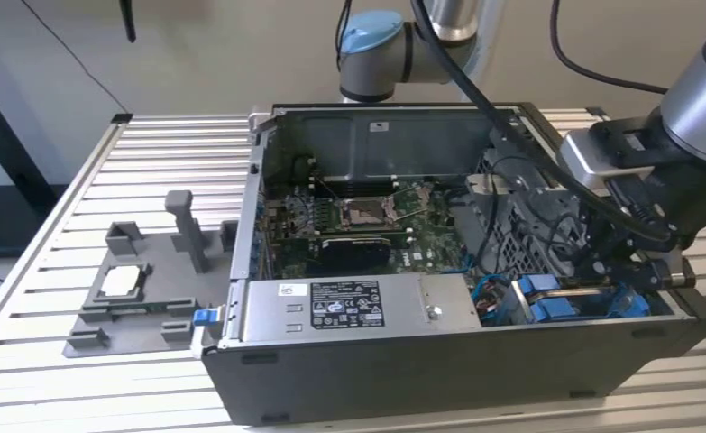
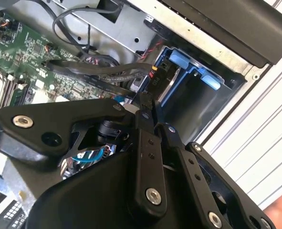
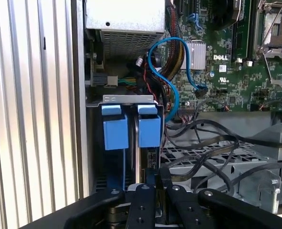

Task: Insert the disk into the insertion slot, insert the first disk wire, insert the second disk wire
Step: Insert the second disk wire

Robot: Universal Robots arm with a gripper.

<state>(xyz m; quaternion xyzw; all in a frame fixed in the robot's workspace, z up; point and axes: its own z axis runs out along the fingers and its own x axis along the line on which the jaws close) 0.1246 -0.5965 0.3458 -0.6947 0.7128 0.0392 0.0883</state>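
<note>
Disk (image 3: 149, 143) seated in insertion slot (image 3: 126, 99); wire step in hand. Gripper (image 3: 157, 179) pinches a connector above it; needs straight alignment.

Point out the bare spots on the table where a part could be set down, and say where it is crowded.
Bare slats lie on the table beyond the grey fixture, and in front of it. Crowded: the drive corner, where the gripper hangs among cables over the blue carriers.

Matt black plastic and metal links are being shown on the end effector (image 2: 148, 107). Bright blue smooth plastic is being seen on the disk (image 3: 149, 129) carrier, dull grey sheet metal on the insertion slot (image 3: 126, 99), ribbed brushed aluminium on the desk (image 1: 64, 225).
</note>
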